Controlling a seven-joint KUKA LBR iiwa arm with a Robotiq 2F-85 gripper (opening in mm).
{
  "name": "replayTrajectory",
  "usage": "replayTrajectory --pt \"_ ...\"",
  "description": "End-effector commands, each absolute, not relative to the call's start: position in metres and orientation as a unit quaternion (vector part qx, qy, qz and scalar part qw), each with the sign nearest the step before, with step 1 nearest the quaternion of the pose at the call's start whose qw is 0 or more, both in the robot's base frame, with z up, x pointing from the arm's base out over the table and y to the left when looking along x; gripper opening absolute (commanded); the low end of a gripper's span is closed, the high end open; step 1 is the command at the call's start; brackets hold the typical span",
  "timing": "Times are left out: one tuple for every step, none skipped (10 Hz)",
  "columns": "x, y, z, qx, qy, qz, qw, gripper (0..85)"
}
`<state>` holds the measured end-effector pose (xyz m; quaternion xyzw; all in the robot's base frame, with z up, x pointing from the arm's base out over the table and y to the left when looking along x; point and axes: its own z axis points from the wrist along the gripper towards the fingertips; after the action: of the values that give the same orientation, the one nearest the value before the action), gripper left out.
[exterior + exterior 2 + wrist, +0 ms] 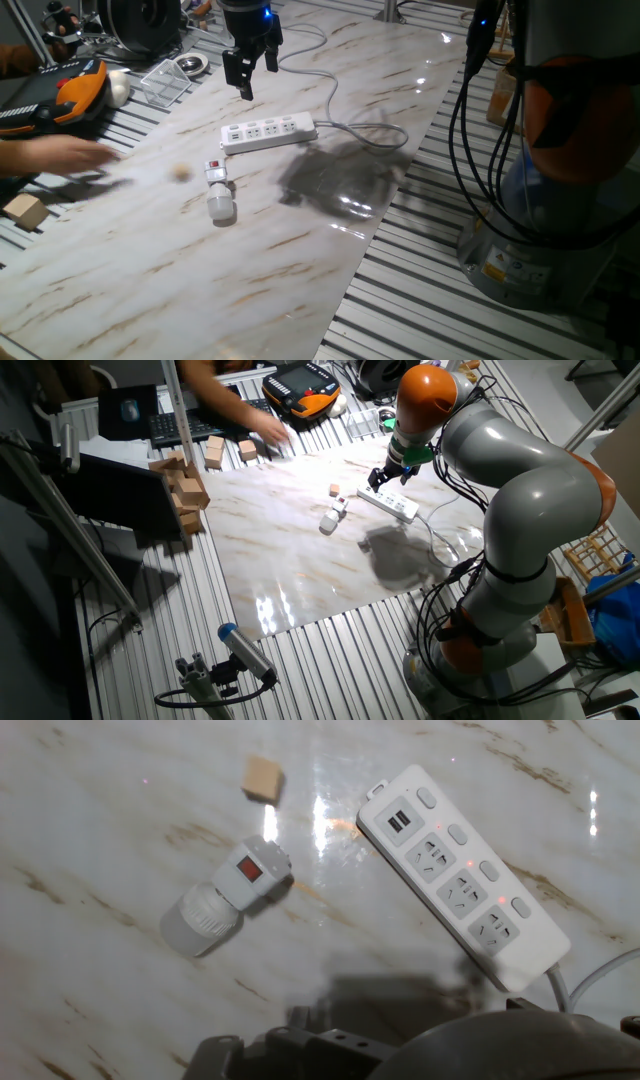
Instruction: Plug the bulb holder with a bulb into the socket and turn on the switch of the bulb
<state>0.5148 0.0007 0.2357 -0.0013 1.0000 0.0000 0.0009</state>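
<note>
Gripper (pixel 250 72), fingers spread and empty, hangs above the socket (pixel 268 131). The bulb holder (pixel 254 875) lies sideways nearby; a centred pinch across its boxy body would suit.

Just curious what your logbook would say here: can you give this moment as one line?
gripper: open, above table | white plug-in bulb holder with red switch: lying unplugged | long white power strip: outlets free | small tan wooden cube: nearby

A glossy marble-patterned sheet (pixel 300 250) catching bright overhead glare covers a table of ribbed aluminium rails (pixel 400 290), with tan wooden blocks (pixel 185 480), a dark keyboard (pixel 180 428) and a black monitor (pixel 100 500) along its cluttered edge.
</note>
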Motion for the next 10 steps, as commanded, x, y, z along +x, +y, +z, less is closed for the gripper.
replayTrajectory --pt "0.5149 0.0007 0.2358 -0.098 0.988 -0.019 -0.122 0.0" --pt "0.5152 0.0009 0.2360 -0.090 0.988 -0.023 -0.123 0.0" --pt "0.5153 0.0009 0.2361 -0.090 0.988 -0.023 -0.123 0.0" --pt "0.5153 0.0007 0.2361 -0.074 0.989 -0.025 -0.121 0.0" --pt "0.5152 0.0005 0.2361 -0.055 0.991 -0.027 -0.118 0.0" --pt "0.5153 0.0006 0.2361 -0.044 0.992 -0.030 -0.118 0.0" --pt "0.5152 0.0005 0.2361 -0.037 0.992 -0.030 -0.114 0.0" --pt "0.5151 0.0006 0.2361 -0.010 0.994 -0.030 -0.107 0.0" --pt "0.5153 0.0004 0.2363 0.028 0.994 -0.031 -0.101 0.0" --pt "0.5155 0.0003 0.2366 0.049 0.994 -0.032 -0.097 0.0"
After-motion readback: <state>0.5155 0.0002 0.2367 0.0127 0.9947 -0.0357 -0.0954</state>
